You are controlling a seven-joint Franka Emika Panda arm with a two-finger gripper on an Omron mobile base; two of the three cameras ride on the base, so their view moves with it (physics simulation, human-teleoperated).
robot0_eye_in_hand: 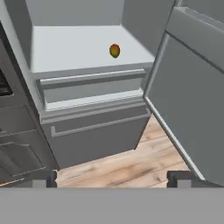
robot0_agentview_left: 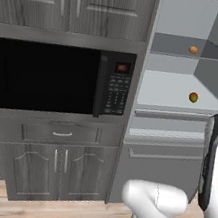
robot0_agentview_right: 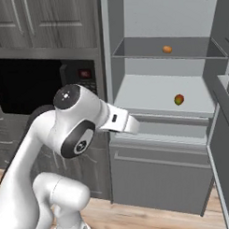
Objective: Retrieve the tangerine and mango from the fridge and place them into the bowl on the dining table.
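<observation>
2 fruits (robot0_agentview_right: 167,49) (robot0_agentview_right: 179,99) in fridge (robot0_agentview_right: 134,92); gripper (robot0_eye_in_hand: 114,179) spread.

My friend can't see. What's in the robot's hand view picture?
A small red-and-yellow mango sits alone on a pale shelf inside the open fridge. Its door stands open beside it, over a wooden floor, with the open gripper in the near foreground.

Ahead of the wide-spread fingers (robot0_eye_in_hand: 43,178), the fridge (robot0_eye_in_hand: 87,113) stands open: shelf clear around the mango (robot0_eye_in_hand: 114,50). Its door (robot0_eye_in_hand: 192,96) flanks the right finger.
</observation>
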